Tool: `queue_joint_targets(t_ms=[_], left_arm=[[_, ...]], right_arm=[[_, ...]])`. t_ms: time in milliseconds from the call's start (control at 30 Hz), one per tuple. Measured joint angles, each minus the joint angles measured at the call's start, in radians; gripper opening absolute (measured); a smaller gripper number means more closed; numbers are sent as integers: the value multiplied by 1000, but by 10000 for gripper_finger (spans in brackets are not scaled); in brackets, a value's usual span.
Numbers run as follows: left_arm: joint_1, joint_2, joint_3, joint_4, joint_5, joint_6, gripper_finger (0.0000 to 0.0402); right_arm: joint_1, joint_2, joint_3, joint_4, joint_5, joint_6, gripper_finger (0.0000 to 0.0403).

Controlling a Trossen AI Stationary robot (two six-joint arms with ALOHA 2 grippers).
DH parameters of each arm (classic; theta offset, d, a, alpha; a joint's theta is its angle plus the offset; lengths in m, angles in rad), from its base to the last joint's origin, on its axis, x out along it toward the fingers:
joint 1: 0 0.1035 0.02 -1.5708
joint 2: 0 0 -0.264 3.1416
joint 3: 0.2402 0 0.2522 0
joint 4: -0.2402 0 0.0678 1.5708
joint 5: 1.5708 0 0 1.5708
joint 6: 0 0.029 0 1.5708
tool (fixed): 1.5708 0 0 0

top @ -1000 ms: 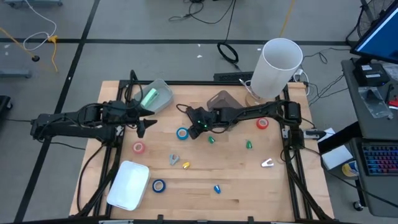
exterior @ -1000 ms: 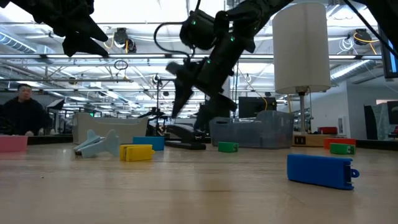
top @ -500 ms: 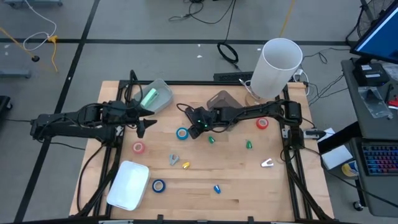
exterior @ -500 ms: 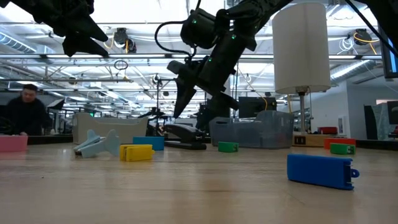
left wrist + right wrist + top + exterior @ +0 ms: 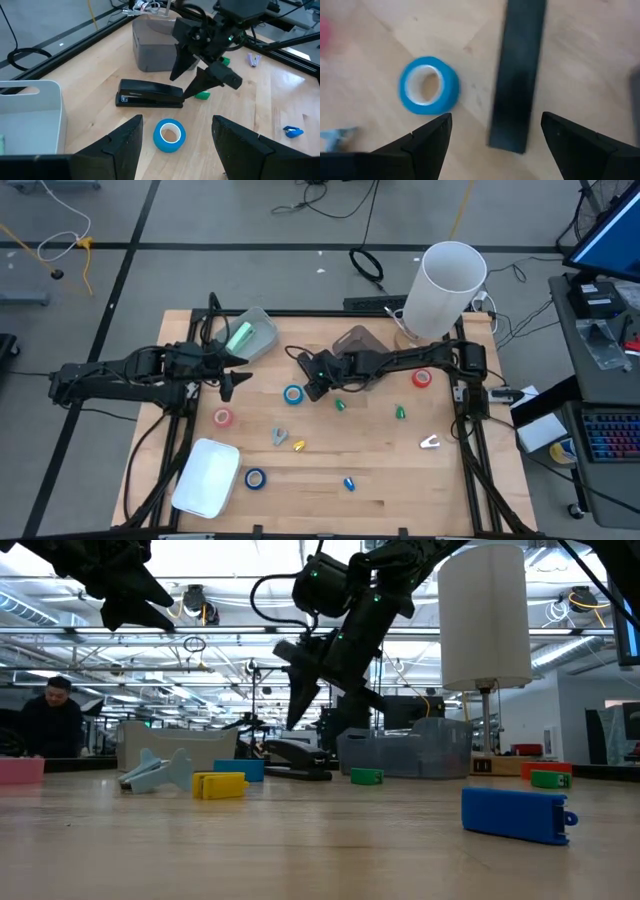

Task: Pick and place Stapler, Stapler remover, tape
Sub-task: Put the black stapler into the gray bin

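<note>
A black stapler (image 5: 150, 94) lies flat on the table, with a blue tape roll (image 5: 169, 135) just in front of it. My right gripper (image 5: 192, 82) hovers open above the stapler's end; in the right wrist view its fingers stand on either side of the stapler (image 5: 517, 75) without touching it, with the blue tape roll (image 5: 429, 85) beside. It points down in the low view (image 5: 315, 680). My left gripper (image 5: 228, 383) waits open and empty over the table's left part. More tape lies about: pink (image 5: 222, 417), blue (image 5: 255, 478), red (image 5: 422, 379).
A clear bin (image 5: 248, 333) stands at the far left, a grey bin (image 5: 355, 340) behind the stapler, a white bin (image 5: 207, 477) at the near left, and a tall white cylinder (image 5: 445, 290) at the far right. Small grey (image 5: 279, 437), yellow (image 5: 298, 445), blue (image 5: 348, 483) and white (image 5: 430, 442) pieces lie scattered.
My right gripper has shifted a little toward the back and right above the stapler, and it stays open. The stapler and the tape rolls have kept still.
</note>
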Motion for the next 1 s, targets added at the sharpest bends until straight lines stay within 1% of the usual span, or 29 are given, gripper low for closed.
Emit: queue_joint_targets(t_ms=[67,433,533,733,867,1000], left_arm=[[0,0,0,0,0,-1,235],[0,0,0,8,0,-4,235],[0,0,0,8,-1,-4,235],[0,0,0,8,-1,-4,234],[0,0,0,8,-1,-4,235],[0,0,0,8,0,-5,235]], right_arm=[[-3,8,0,5,15,-2,302],[-4,9,0,27,15,-24,302],[-3,40,2,55,14,-22,303],[-3,132,2,68,-65,13,303],[-7,149,5,69,-94,52,303],[-6,150,3,95,-92,47,306]])
